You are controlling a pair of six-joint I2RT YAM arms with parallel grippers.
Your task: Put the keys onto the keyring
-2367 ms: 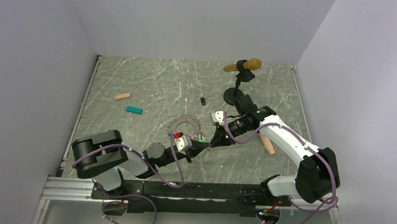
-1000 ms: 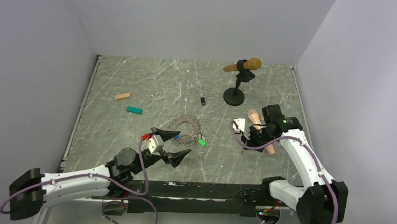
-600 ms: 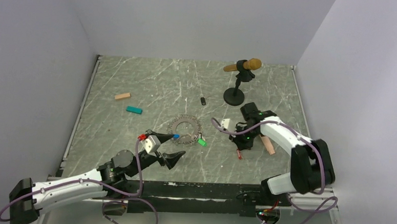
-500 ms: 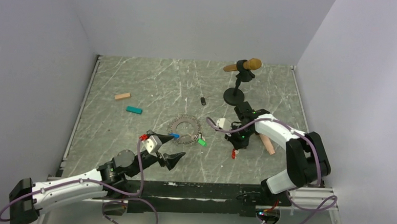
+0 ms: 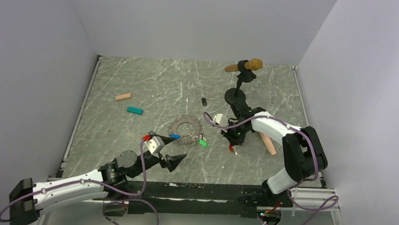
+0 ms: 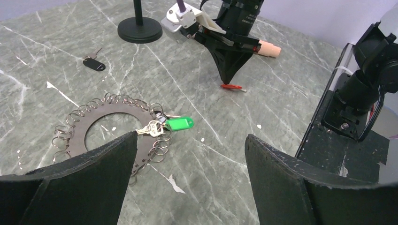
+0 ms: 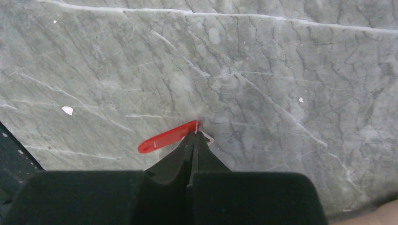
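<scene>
The keyring (image 5: 185,128) lies flat mid-table, a dark ring (image 6: 80,136) edged with small wire loops. A green-tagged key (image 5: 203,142) and silver keys (image 6: 152,128) rest at its right edge, green tag (image 6: 179,123) pointing right. A blue tag (image 5: 174,136) shows at its near-left edge. My right gripper (image 7: 195,132) points down, shut on the small ring of the red-tagged key (image 7: 166,137), whose tag (image 6: 232,86) hangs at table level right of the keyring. My left gripper (image 6: 191,136) stands open and empty, well above the table just before the keyring (image 5: 180,145).
A black key fob (image 5: 204,101) lies behind the keyring. The microphone stand's round base (image 5: 235,96) stands behind the right gripper, with a brown microphone (image 5: 247,65) on top. A pink cylinder (image 5: 268,144) lies at the right. Teal (image 5: 134,110) and tan (image 5: 123,96) blocks sit far left.
The right gripper has carried the red-tagged key rightward and down, then back toward the keyring. The left gripper has opened and moved left.
</scene>
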